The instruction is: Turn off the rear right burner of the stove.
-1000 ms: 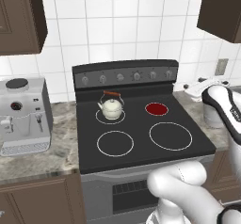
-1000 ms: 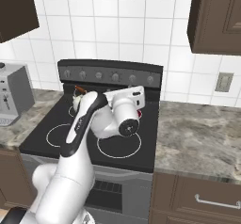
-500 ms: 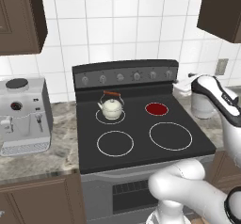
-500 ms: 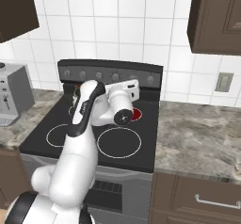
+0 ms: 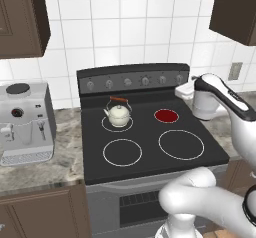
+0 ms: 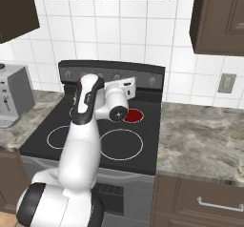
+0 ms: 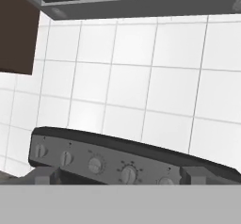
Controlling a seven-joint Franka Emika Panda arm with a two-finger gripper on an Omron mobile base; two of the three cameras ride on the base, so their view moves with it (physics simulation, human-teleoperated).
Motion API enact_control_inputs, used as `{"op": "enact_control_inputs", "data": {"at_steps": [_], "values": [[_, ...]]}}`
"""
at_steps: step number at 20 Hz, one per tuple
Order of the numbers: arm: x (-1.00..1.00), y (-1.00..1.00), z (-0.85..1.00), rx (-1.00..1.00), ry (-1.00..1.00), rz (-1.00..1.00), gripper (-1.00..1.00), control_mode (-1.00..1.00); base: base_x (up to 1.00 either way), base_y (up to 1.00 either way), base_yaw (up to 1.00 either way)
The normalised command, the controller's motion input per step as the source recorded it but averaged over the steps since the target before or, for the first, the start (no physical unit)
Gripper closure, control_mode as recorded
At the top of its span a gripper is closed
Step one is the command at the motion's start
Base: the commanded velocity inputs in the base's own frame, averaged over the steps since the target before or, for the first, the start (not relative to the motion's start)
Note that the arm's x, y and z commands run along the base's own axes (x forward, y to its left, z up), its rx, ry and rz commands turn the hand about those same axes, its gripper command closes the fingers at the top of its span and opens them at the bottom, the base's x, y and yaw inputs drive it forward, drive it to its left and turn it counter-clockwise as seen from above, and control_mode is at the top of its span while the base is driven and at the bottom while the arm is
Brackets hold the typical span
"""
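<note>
The white Franka arm with dark joints is rising from the base in front of the black glass-top stove (image 5: 150, 147) and reaching forward over its right side. Nearest on the cooktop are lying two unlit black zones outlined in white, the smaller front left ring (image 5: 122, 152) and the larger front right ring (image 5: 181, 144). Behind them, a cream kettle with a brown handle (image 5: 119, 114) is sitting upright on the rear left zone, and the small rear right burner (image 5: 166, 115) is glowing dark red inside its thin pale rim; in the right base view the same red burner (image 6: 135, 116) is showing just beside the arm's wrist. The white two-finger gripper (image 5: 186, 89) is hanging above the rear right corner of the stove, near the right end of the grey back panel (image 5: 135, 81), touching nothing. In the hand view its two dark fingertips (image 7: 47, 175) are standing wide apart with nothing between them, and the camera is looking at the row of small round knobs (image 7: 128, 174) on that panel. Farther back, the white tiled wall (image 5: 125, 32) is rising behind the stove. To the left, a grey coffee machine (image 5: 22, 122) is standing on the mottled stone counter (image 5: 45, 167).
</note>
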Motion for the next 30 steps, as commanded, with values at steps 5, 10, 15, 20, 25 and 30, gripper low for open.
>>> {"op": "enact_control_inputs", "data": {"at_steps": [5, 10, 15, 20, 25, 30], "values": [[0.14, 0.00, -0.01, 0.00, 0.00, 0.00, -1.00, -1.00, 0.00, 0.00, 0.00], [0.10, 0.00, -0.08, 0.00, 0.00, 0.00, -1.00, -1.00, 0.00, 0.00, 0.00], [0.19, 0.00, -0.08, -0.01, 0.00, 0.00, -1.00, -1.00, 0.00, 0.00, 0.00], [0.19, -0.02, -0.10, 0.00, 0.00, 0.00, -1.00, -1.00, 0.00, 0.00, 0.00], [0.13, -0.05, -0.19, 0.00, 0.01, 0.00, -1.00, -1.00, 0.00, 0.00, 0.00], [0.23, -0.01, -0.10, 0.00, 0.00, 0.00, -1.00, -1.00, 0.00, 0.00, 0.00]]}}
